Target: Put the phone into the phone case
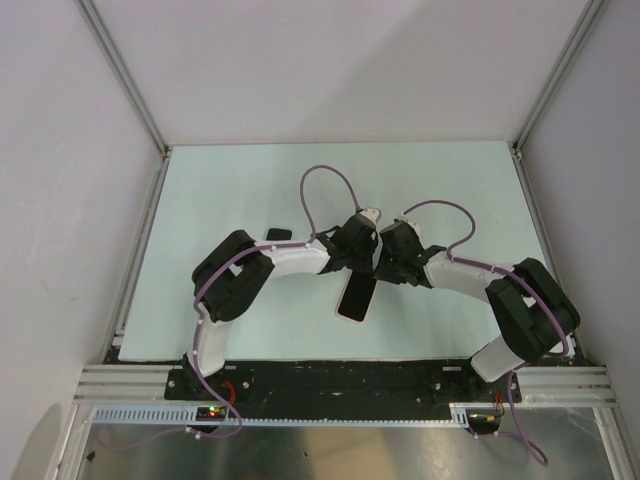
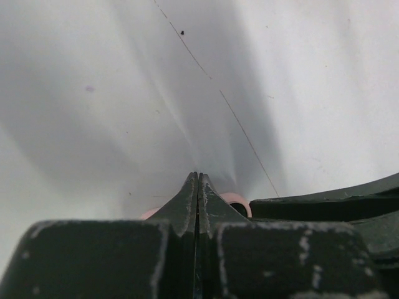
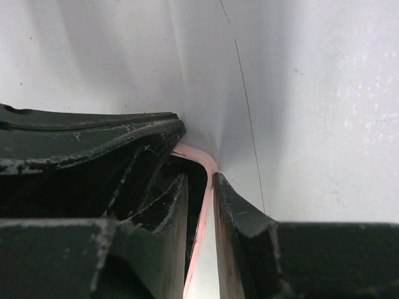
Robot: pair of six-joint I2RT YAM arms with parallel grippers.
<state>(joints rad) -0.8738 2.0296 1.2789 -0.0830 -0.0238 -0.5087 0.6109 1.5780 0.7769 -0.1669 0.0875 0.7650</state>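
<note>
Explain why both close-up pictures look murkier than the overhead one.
Top external view: even, soft light, faint shadows under the arms, phone case crisp. Left wrist view: the left gripper, dark and very near, fills the bottom; broad grey shadows fan across the white surface. Right wrist view: the right gripper, black and underlit, crowds the frame; only the case's pink rim stands out.
</note>
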